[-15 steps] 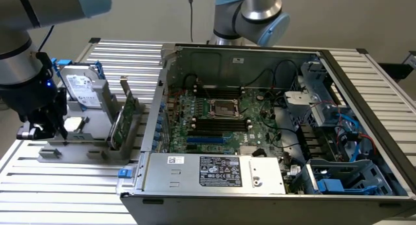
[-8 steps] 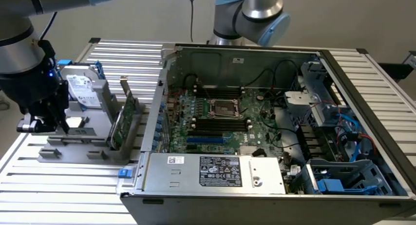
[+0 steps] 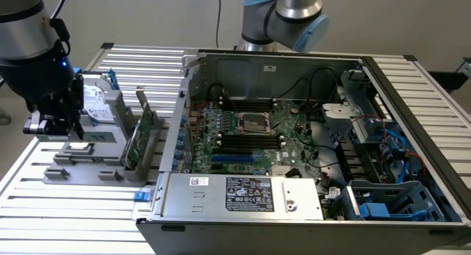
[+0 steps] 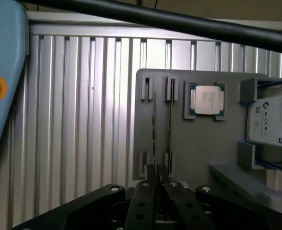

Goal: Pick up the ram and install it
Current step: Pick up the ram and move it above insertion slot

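Observation:
One ram stick is lifted clear of a grey holder [image 4: 198, 143], a second stands edge-on in its slots: the first [image 4: 154, 129] runs straight out from my fingertips, the other [image 4: 170, 129] lies parallel beside it. My gripper [image 4: 156, 179] holds the first stick. Its jaws are set narrow with a thin gap and the stick between them. In the exterior view my gripper [image 3: 72, 134] hovers over the grey holder [image 3: 88, 175] at the exterior view's left, beside the open computer case [image 3: 294, 62].
The holder also carries a CPU [image 4: 206, 100], a hard drive [image 4: 275, 120] and an upright green expansion card [image 3: 140, 136]. Black memory slots [image 3: 250, 139] lie on the motherboard inside the case. A second arm [image 3: 290, 17] stands behind the case. A light-blue pendant [image 4: 2, 72] lies on the slatted table.

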Tool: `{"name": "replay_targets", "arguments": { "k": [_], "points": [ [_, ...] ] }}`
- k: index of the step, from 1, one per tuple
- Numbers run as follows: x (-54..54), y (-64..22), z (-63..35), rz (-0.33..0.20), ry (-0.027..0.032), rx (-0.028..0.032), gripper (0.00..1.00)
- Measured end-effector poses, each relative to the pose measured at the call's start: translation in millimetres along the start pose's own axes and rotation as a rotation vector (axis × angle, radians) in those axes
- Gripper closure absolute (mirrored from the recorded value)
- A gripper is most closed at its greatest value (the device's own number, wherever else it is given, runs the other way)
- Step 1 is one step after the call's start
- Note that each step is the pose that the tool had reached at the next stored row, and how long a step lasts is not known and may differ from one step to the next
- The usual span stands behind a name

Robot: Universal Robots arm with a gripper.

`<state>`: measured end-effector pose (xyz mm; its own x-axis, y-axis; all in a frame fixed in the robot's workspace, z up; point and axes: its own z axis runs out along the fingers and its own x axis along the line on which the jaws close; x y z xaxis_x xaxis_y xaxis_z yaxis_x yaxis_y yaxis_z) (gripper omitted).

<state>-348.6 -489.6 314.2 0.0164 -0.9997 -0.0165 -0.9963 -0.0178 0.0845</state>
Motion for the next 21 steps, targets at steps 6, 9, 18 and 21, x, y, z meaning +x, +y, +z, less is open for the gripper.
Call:
{"name": "replay_targets", "arguments": {
  "k": [6,9,18,21],
  "points": [
    [-1.6,-23.8,-29.2,0.0,0.0,0.0001,0.86],
    [-2.7,-35.2,-43.9,0.0,-0.0002,0.0002,0.86],
    [-6.7,-67.7,-87.6,0.0,-0.0002,0.0002,0.86],
    [-7.3,-80.0,-96.2,0.0,-0.0006,-0.0003,0.86]
  ]
}}
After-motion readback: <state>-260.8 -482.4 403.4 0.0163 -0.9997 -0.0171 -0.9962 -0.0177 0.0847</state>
